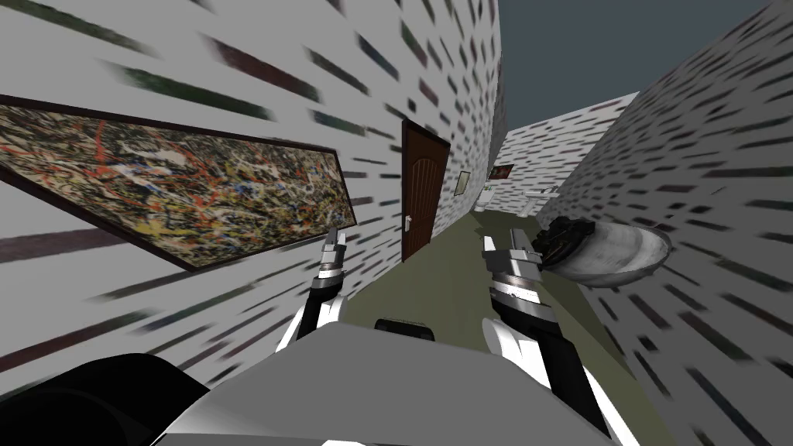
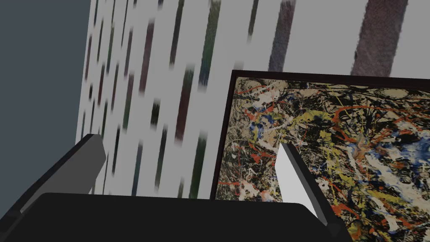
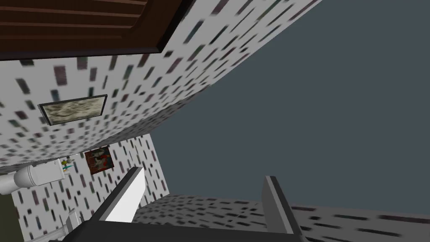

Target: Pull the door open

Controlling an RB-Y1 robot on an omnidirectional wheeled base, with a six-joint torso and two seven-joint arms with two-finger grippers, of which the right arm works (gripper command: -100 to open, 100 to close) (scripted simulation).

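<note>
Currently | door closed, well ahead | left claw spread, empty | right claw spread, empty

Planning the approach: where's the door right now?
Head view: the brown door sits shut in the left wall, farther ahead, just past the long painting.

Light: flat, even, fairly dim.
Blur: the white dash-patterned wall streaks toward the corners.
Distortion: walls splay outward.
</note>
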